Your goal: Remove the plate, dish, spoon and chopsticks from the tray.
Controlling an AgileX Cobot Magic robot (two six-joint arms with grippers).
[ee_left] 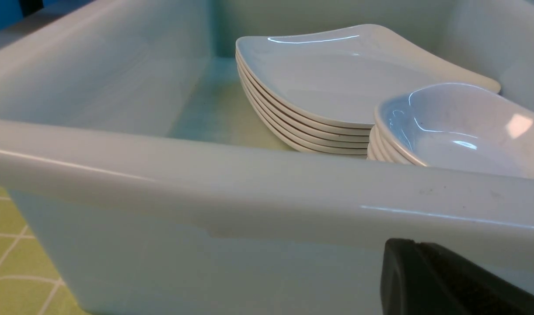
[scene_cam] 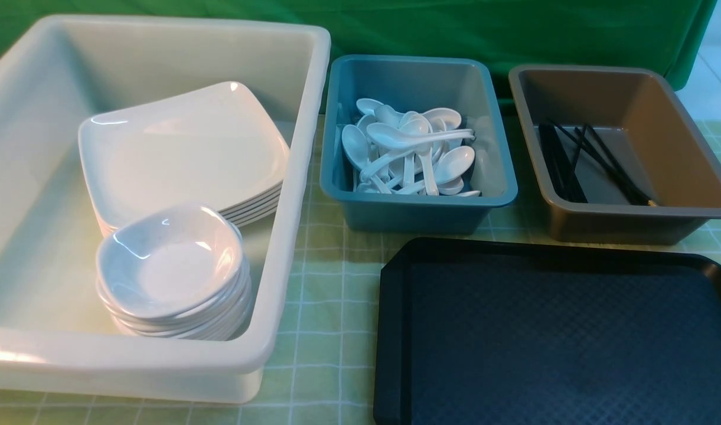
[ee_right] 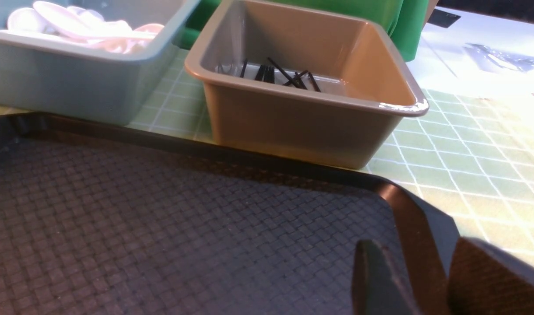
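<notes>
Sitting bare across the lower right of the front view, the tray (scene_cam: 561,336) is showing nothing on its textured surface; the task's things are lying in the tubs behind and beside it. The plate (scene_cam: 183,150) is topping a stack inside the cream tub (scene_cam: 289,195) at the left, with a stack of small dishes (scene_cam: 168,260) just in front of it. Glossy and stiff, the plate is looking slippery and breakable, best taken by its upturned rim. The spoon (scene_cam: 416,137) is lying atop a heap in the teal tub (scene_cam: 419,203) at upper centre, light and slick, its thick handle offering the surest hold. The chopsticks (scene_cam: 590,162) are resting in the brown tub (scene_cam: 626,221) at upper right, thin, light and apt to roll.

Only a dark tip of the left gripper is appearing in the front view. The left gripper (ee_left: 446,280) is showing as a dark edge at the lower right of its wrist view, jaws closed on nothing visible. The right gripper (ee_right: 428,280) is hanging over the tray's corner, jaws parted and empty. The tray's near edge is being cut off by the frame.
</notes>
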